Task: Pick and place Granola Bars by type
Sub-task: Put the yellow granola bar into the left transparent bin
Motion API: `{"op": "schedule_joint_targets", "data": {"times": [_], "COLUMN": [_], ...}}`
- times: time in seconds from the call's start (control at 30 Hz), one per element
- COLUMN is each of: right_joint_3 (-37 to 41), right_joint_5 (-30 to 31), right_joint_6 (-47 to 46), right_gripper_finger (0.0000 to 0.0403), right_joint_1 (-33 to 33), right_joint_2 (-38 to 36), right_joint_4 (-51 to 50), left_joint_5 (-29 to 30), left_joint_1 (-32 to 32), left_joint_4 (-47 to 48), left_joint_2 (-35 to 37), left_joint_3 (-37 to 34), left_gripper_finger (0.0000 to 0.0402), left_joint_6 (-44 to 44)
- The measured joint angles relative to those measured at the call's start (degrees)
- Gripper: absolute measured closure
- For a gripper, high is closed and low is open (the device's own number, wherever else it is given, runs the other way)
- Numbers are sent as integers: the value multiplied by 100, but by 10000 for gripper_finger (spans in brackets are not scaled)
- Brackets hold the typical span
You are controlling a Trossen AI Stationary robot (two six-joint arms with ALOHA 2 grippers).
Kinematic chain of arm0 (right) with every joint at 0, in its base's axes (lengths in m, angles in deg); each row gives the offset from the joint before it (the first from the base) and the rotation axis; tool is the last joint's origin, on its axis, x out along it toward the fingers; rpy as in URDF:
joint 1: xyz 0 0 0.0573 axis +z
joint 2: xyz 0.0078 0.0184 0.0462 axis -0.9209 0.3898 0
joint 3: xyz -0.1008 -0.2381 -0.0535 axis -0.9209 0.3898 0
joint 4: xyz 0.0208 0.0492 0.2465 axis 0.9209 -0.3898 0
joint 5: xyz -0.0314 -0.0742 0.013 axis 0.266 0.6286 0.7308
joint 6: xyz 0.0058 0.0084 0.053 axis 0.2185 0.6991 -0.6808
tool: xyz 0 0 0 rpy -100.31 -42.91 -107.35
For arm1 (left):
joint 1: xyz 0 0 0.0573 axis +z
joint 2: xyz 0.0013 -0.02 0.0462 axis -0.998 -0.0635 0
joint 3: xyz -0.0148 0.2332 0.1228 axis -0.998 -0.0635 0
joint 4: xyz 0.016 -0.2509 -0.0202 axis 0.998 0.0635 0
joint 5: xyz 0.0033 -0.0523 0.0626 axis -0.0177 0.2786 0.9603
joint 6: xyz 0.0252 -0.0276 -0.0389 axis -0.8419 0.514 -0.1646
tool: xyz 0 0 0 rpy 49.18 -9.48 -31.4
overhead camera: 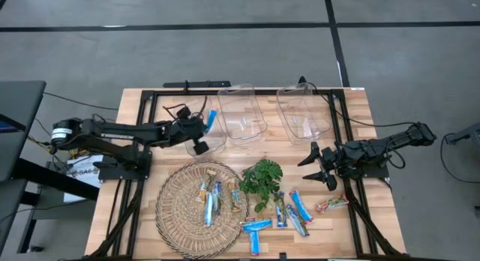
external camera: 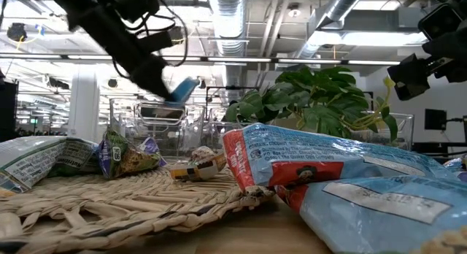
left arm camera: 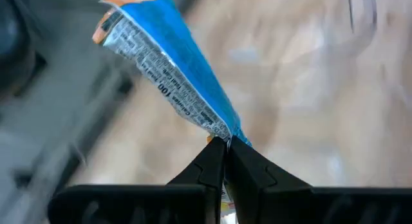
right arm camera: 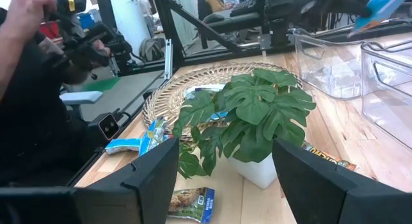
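Placement step, by my read: left hand (overhead camera: 201, 133) pinches a blue bar (overhead camera: 211, 118) by one end, fingers pressed tight on the wrapper, raised over the leftmost clear bin (overhead camera: 196, 117). Next move calls for centring inside the bin walls, then release. Right hand (overhead camera: 321, 165) waits spread near the plant (overhead camera: 262, 180). Other bars lie on the wicker mat (overhead camera: 176, 187) and worktop (overhead camera: 379, 225). Bins look empty; low view hides most bars.

Woven mat (overhead camera: 174, 210) beside potted plant (overhead camera: 262, 180); three clear bins (overhead camera: 242, 111) stand behind on the table (overhead camera: 375, 216).
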Motion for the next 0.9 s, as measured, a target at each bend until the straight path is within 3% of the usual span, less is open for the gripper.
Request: {"op": "schedule_joint_targets", "data": {"times": [0.17,0.43,0.9], "right_joint_3": [-2,-2,-2], "right_joint_5": [0,0,0], "right_joint_6": [0,0,0], "right_gripper_finger": [159,159,159], "right_joint_1": [0,-1,0], "right_joint_2": [2,2,2], "right_joint_4": [0,-1,-2], "left_joint_5": [-282,-265,-271], "left_joint_1": [0,0,-284], "left_joint_4": [843,827,746], "left_joint_2": [197,204,362], "left_joint_3": [-2,-4,-17], "left_gripper_finger": [390,385,274], "left_joint_6": [407,346,518]}}
